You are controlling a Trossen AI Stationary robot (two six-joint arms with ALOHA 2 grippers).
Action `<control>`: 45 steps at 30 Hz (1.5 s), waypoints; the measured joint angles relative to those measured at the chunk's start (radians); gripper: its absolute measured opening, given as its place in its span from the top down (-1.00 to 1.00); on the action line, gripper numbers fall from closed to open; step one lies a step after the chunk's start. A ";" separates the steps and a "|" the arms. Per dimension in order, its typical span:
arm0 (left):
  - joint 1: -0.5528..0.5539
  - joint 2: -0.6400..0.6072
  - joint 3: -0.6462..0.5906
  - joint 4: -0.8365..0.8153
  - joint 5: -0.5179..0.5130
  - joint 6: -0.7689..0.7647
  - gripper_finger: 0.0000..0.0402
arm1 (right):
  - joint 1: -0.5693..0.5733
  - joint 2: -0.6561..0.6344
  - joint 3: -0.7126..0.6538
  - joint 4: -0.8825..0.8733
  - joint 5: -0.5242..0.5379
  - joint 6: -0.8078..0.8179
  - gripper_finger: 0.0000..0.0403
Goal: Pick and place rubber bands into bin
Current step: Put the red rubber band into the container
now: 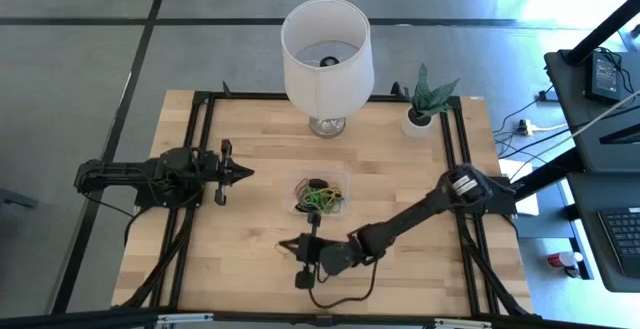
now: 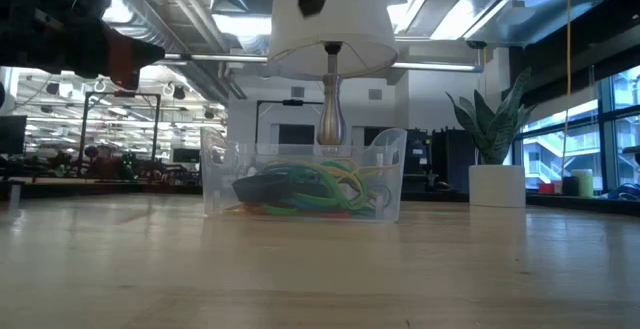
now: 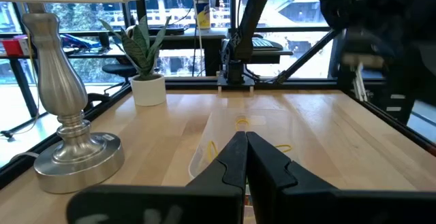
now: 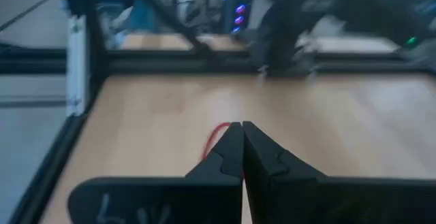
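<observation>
the right gripper [image 4: 242,125] had its jaws clamped on a red rubber band [image 4: 216,137] well above the worktop [image 1: 400,184]; next came carrying it to the bin [image 1: 320,194]. left jaws were together.

Grey floor [image 1: 80,29] around wooden table [image 1: 250,259]; big windows [image 2: 560,139], exposed ceiling pipes [image 2: 200,29], 1 desk [image 1: 600,89] at right.

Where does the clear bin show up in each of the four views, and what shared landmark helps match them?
High view: the bin sits mid-table, below the lamp.
Low view: the bin is centre frame, bands inside, in front of the lamp stem.
Left wrist view: the bin shows faintly just beyond the shut left claw.
Right wrist view: not in it.
Shared landmark: the lamp, in all but the right wrist view.
</observation>
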 joint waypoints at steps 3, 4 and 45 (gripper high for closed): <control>0.000 0.000 0.000 0.000 0.000 0.000 0.98 | -0.006 -0.048 0.000 -0.008 0.056 -0.035 1.00; 0.000 0.000 0.000 0.000 0.000 0.000 0.98 | -0.010 -0.067 0.000 -0.009 0.080 -0.054 1.00; 0.000 0.000 0.000 0.000 0.000 0.000 0.98 | -0.319 -0.196 -0.212 -0.333 -0.143 0.426 1.00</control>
